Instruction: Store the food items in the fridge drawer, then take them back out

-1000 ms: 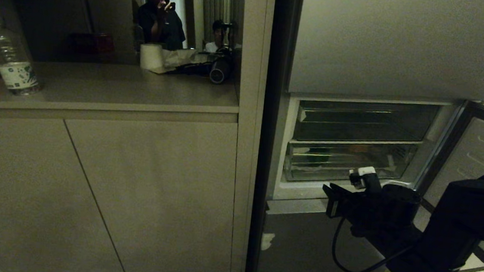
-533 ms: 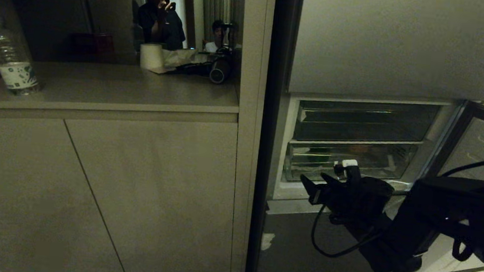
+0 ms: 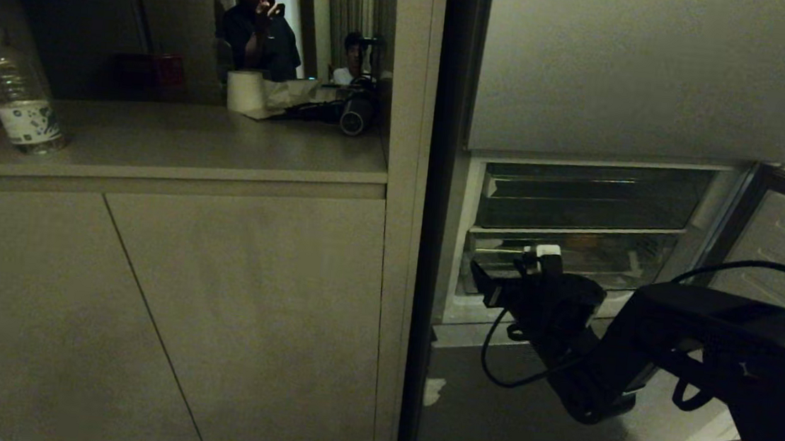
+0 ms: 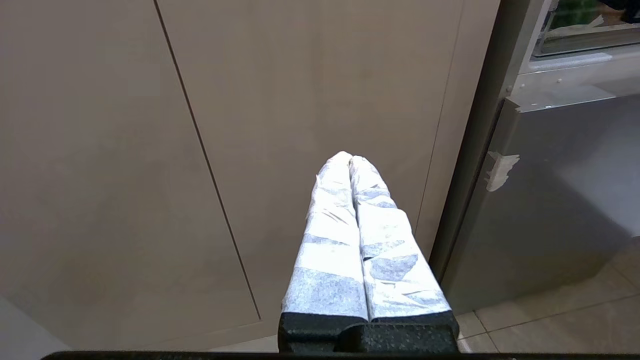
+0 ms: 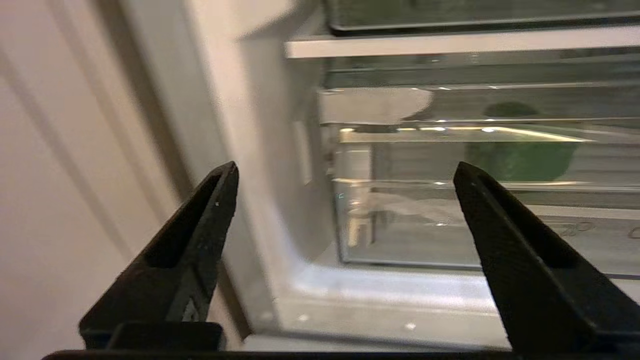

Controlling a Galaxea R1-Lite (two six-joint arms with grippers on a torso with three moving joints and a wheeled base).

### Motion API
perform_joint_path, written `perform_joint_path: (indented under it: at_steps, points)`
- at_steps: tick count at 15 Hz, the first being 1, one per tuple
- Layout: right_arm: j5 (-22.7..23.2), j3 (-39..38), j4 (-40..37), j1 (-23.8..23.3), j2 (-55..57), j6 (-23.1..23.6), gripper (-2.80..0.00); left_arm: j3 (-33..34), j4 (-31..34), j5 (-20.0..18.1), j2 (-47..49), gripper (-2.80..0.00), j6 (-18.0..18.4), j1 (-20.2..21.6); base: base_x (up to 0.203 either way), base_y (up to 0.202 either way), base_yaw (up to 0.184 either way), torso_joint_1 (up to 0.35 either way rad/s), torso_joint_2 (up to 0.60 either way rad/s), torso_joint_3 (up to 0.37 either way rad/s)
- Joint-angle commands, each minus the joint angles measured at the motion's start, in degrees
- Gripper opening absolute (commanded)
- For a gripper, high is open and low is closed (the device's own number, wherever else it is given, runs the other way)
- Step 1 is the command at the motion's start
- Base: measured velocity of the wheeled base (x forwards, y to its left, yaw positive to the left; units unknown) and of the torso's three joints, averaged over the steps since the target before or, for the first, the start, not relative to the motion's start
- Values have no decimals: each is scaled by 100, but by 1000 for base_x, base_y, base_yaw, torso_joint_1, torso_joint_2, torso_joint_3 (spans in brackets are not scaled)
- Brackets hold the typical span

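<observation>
Nearest the robot, the right gripper hangs in front of the open fridge compartment, its two black fingers spread wide with nothing between them; it is released and holds nothing. In the head view the right arm reaches in from the right, its wrist just before the lower left corner of the compartment. The left gripper sits low and to the left, facing the beige cabinet doors, its wrapped fingers pressed together on nothing.

Just beyond the right gripper stands the fridge drawer, pushed into the compartment, its clear front lip facing outward. Through the clear plastic a green item shows inside, toward the drawer's left part; what it is cannot be told. Above it lies a darker, flatter drawer under the closed upper door.

Farther left, a counter bears a plastic bottle and a paper roll. At the back, two people show
</observation>
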State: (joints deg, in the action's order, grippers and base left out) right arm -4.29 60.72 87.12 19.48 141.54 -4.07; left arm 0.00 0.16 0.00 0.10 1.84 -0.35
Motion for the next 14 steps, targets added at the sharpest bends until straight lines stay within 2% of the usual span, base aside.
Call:
perform_joint_path:
  at_steps: [1,14]
  points:
    - [-89,276,54,-15,167,-2,0,0,2,0,8,-280,0,0,0,0,0,0,0,0]
    - [-143,991,-968,-102,381,-23,0,0,2,0,8,-280,0,0,0,0,0,0,0,0]
